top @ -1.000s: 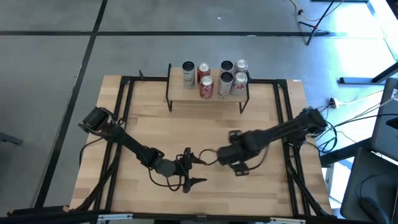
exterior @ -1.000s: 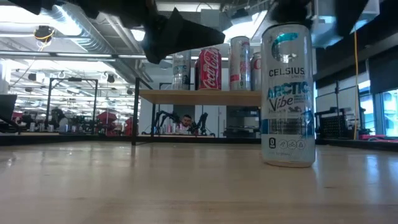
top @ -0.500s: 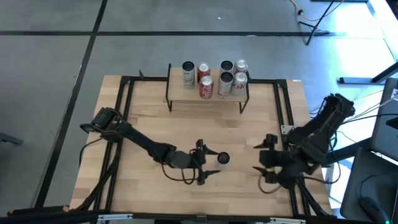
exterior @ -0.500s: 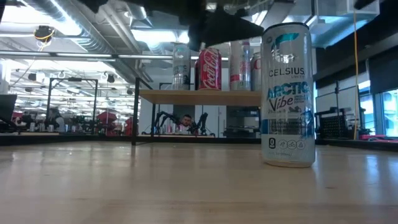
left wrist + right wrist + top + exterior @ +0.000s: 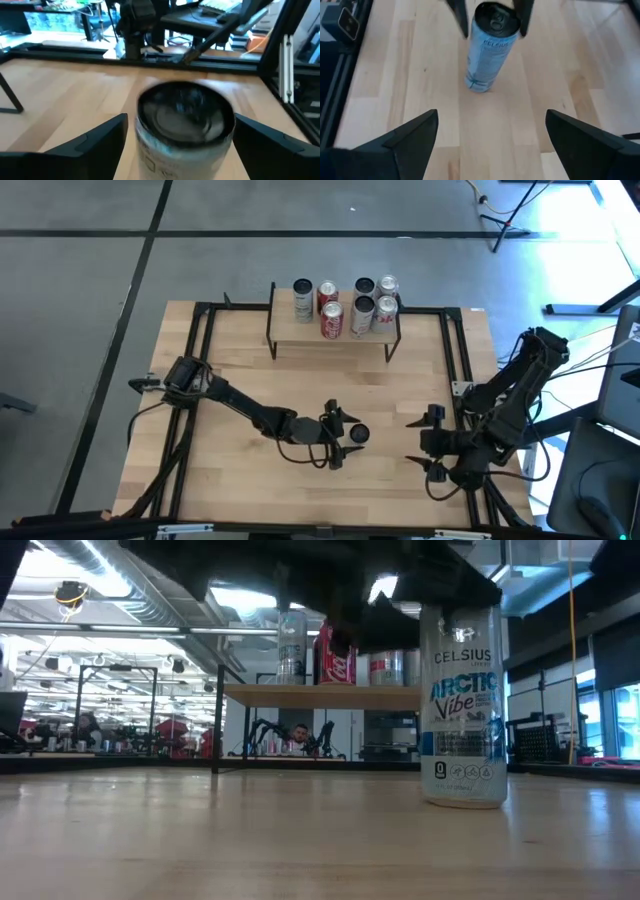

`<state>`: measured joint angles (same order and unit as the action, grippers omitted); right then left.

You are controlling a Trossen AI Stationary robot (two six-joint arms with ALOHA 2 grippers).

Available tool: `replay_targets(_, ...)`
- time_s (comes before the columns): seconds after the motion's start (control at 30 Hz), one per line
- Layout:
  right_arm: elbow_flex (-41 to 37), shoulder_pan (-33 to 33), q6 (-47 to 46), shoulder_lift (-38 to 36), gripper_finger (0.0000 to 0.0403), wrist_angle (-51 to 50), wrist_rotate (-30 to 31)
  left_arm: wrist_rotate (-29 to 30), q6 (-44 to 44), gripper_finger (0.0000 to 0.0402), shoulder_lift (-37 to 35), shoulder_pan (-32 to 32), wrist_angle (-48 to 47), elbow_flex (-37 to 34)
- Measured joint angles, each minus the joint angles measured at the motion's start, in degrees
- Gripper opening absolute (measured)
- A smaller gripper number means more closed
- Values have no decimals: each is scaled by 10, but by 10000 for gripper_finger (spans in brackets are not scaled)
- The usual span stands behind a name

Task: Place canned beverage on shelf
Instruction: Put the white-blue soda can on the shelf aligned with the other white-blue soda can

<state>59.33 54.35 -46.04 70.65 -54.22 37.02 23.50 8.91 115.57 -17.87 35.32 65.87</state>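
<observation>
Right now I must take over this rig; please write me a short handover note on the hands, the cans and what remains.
Left hand: open, fingers on either side of the Celsius can, not closed on it.
Right hand: open and empty, off by the table's right edge.
The Celsius can stands upright on the table, in front of the shelf.
Done: seven cans already stand on the shelf, at the table's far edge.
Left: close the left hand on the can, lift it, and set it on the shelf; free board shows at the front left.
</observation>
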Motion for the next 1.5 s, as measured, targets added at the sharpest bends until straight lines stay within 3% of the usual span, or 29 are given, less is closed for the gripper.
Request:
replay_targets(0.17, 0, 0, 4, 0, 356, 3, 26, -1, -4, 322, 15, 3, 13, 0)
replay_targets(0.27, 0, 0, 4, 0, 356, 4, 37, -4, -18, 285, 15, 3, 18, 0)
replay_targets(0.4, 0, 0, 5, 0, 356, 5, 54, -11, -31, 206, 15, 5, 18, 0)
replay_targets(0.53, 0, 0, -2, 0, 356, 6, 60, -25, -44, 199, -5, 6, -6, -1)
replay_targets(0.87, -52, -6, -3, 1, 356, 82, 77, 10, -77, 199, -232, 21, -226, 0)
replay_targets(1.07, -62, -17, -1, 1, 356, 95, 101, 22, -102, 199, -371, 76, -348, 0)
replay_targets(1.2, -62, -48, 12, 0, 356, 90, 102, -21, -133, 199, -427, 146, -377, -18)
replay_targets(1.3, -62, -83, 33, 0, 356, 91, 91, -87, -136, 199, -454, 217, -386, -25)
replay_targets(1.5, -62, -156, 91, 0, 356, 91, 73, -221, -136, 199, -433, 350, -402, -28)
